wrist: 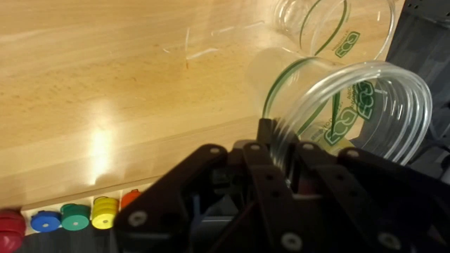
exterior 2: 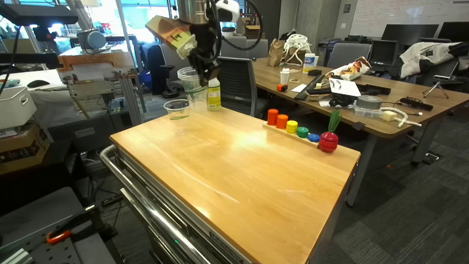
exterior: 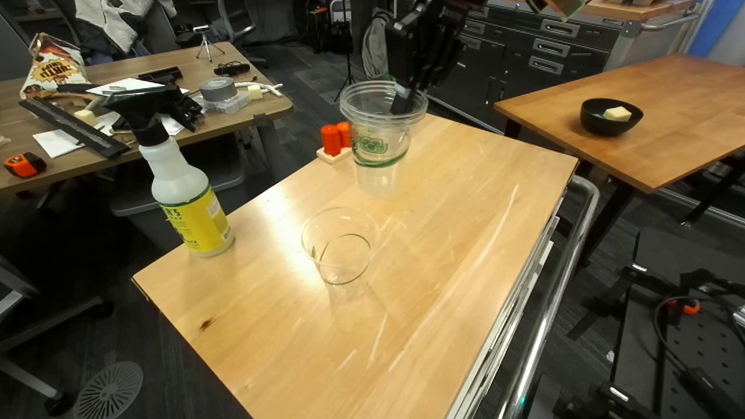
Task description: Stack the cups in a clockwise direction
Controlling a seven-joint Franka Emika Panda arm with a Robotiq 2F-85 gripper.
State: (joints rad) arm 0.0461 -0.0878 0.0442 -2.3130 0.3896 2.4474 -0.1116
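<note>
Item, gripper (wrist: pixel 281 144): pinching the nested cups (exterior: pixel 377 142) by their side wall, at the rims.

Item, nested cups: mouths up, long axis near upright; by our judgement of both exterior views, held clear of the table (exterior: pixel 442 244). Several rims show; we cannot vouch for the count.

Item, single cup (exterior: pixel 342 253): standing on the table, mouth up, axis upright, toward the short edge at the end with the spray bottle (exterior: pixel 177 174).

Governing relation: the single cup lies lower than the nested cups, on their side away from the gripper, toward the corner where that short edge meets the long edge with the metal bar (exterior: pixel 556 299). The two axes run about parallel but do not line up.

Move called for, as we judge: carry the nested cups toward that corner until their base sits over the single cup's mouth, then lower. We take it for the last nesting, since we see no other clear cup standing loose.

Risk we foresee: an off-centre base catching the rim.
</note>
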